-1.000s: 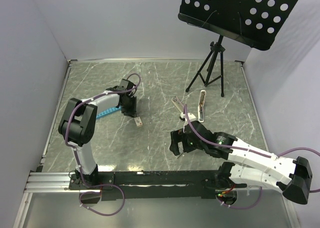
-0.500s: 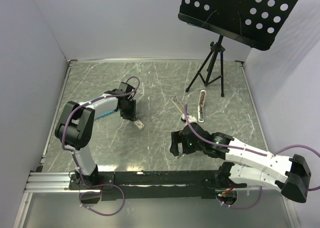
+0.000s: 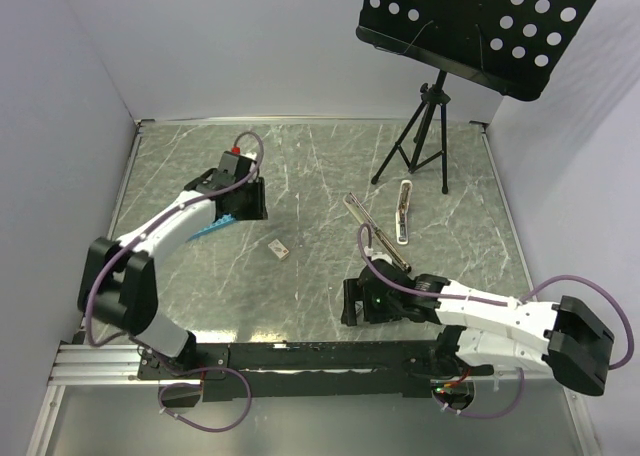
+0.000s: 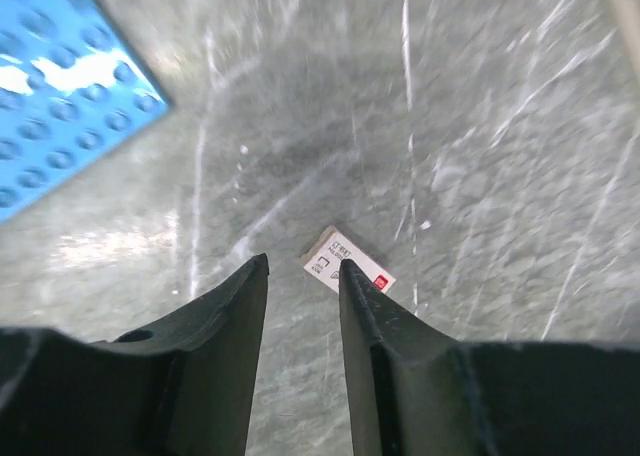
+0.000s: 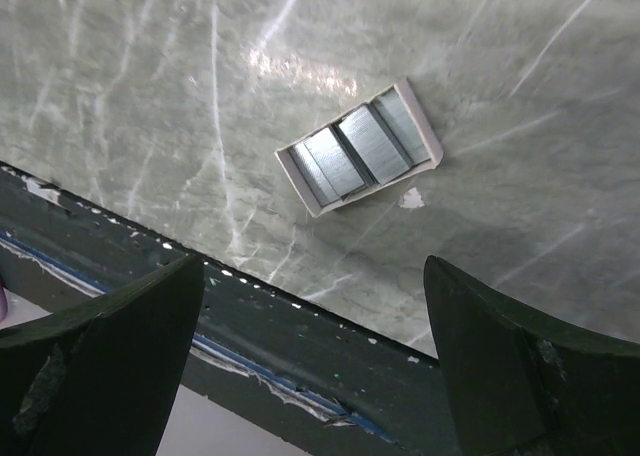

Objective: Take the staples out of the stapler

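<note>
Right end effector: released and empty, with its fingers spread wide. It hangs low over the near edge of the grey marbled worktop.
White tray: a small shallow white tray holding grey metal strips. It lies flat on the worktop under the spread fingers, untouched. It looks like a drop-off spot, but I cannot tell whether those strips came from the stapler.
Tan block: a small printed block lying loose, left of centre.
Stapler: a narrow white plastic stapler folded open beside its silvery metal channel, probably so the channel can be reached. It lies farther off and slightly right of the right end effector, with the channel reaching close beside that end effector. Any staples in the channel are too small to make out.
Left end effector: fingers slightly parted with nothing between them, raised at the far left near a blue studded plate. The tan block lies below its tips, and the stapler is well to its right.
</note>
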Robot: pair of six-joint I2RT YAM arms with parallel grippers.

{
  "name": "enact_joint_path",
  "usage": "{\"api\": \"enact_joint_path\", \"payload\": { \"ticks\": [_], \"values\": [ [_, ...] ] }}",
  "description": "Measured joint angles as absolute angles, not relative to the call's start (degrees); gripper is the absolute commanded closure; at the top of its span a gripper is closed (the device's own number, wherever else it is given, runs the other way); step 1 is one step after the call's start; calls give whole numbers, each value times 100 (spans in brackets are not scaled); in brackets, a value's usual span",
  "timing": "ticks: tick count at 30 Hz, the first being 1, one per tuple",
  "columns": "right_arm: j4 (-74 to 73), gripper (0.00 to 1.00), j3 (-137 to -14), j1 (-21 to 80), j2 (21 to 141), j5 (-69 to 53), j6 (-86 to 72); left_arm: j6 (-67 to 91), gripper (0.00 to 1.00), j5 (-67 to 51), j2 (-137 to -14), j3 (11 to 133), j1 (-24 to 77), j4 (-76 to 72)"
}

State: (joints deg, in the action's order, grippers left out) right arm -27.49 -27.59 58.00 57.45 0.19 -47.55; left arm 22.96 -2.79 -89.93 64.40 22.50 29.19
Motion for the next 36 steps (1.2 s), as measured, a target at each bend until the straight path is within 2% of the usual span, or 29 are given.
{"api": "enact_joint_path", "payload": {
  "ticks": [11,23,30,36],
  "values": [
    [-2058,3,-2810,5892,6462,-99,-5019,2276,54,270,-7478,5815,2239,2414],
    [-1527,3,-3402,6077,7474,233,-5131,2270,53,392,-7376,5739,2239,2329],
    [-1608,3,-4250,6077,8396,646,-4497,2261,53,423,-7321,5701,2241,2296],
    [-2333,5,-4576,6077,8103,751,-3627,2261,53,438,-7321,5695,2241,2296]
  ]
}}
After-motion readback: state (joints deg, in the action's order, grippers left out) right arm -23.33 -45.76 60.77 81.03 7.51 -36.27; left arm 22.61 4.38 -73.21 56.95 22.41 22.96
